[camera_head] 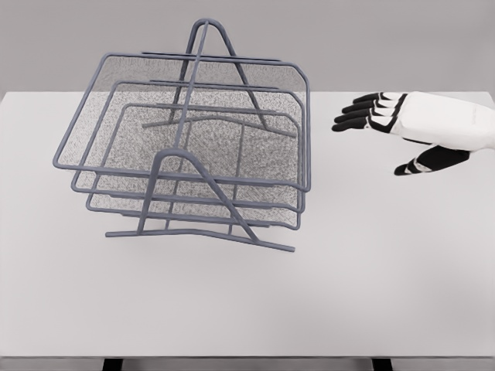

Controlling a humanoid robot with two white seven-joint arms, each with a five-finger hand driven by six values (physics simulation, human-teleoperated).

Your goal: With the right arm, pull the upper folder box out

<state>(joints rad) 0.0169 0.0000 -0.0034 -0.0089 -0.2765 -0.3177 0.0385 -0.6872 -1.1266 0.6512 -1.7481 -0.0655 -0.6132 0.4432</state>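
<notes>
A grey wire-mesh rack [193,147] of three stacked folder trays stands on the white table [247,301], left of centre. The upper tray [306,116] is the widest, and its right rim faces my right hand. My right hand [371,127] reaches in from the right edge, level with that tray and a short gap to the right of its rim, not touching it. Its black fingers [357,112] are stretched out toward the rack and the thumb [421,162] is spread below; it holds nothing. The left arm is out of sight.
The rack's A-shaped wire frame [209,201] stands in front of and behind the trays, with its feet on the table. A plain grey wall rises behind the table's far edge.
</notes>
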